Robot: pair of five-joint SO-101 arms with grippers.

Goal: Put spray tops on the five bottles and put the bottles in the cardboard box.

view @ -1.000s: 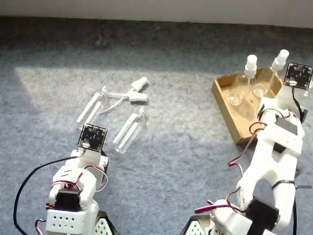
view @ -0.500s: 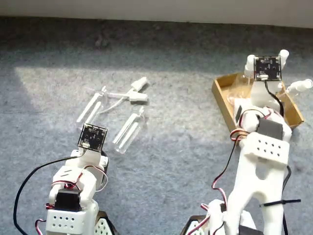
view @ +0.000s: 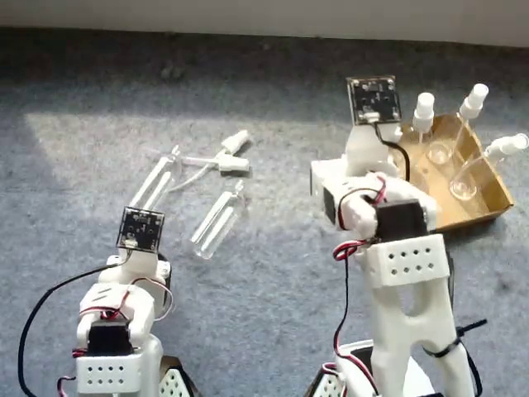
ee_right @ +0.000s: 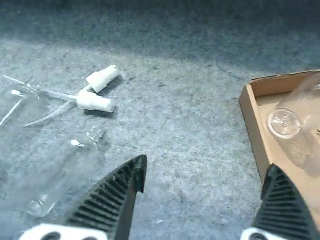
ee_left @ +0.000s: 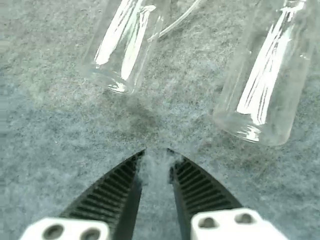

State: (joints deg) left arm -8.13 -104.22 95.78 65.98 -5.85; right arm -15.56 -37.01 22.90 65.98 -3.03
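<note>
The cardboard box (view: 479,217) sits at the upper right of the high view. Three bottles inside it already carry white spray tops: the rear bottle (view: 424,116), the corner bottle (view: 473,103) and the leaning bottle (view: 496,153). I judge that three of the five are finished and the step in hand is the fourth bottle.

The two bottles without tops lie on the grey table (view: 289,281), left of centre: the upper bottle (view: 155,178) and, below and to its right, the lower bottle (view: 216,222). Near their necks lie two loose spray tops, the upper top (view: 235,141) and the lower top (view: 234,165), each with a thin tube trailing to the left.

The left gripper (ee_left: 156,152) is low over the table, just before the bases of both bottles and touching neither. Its fingers are almost pressed together, with only a narrow slit between them, and they grasp nothing. The right gripper (ee_right: 206,172) hangs over the table between the box and the loose parts. Its fingers are spread wide and hold nothing.

The next move, I think, calls for the right gripper to go to the loose bottles and pick one up, and for the left gripper to stay shut where it is. The tube must enter the narrow neck, so the bottle has to be held steady and the top brought in line with it. The bottles are round and may roll under a careless touch.
</note>
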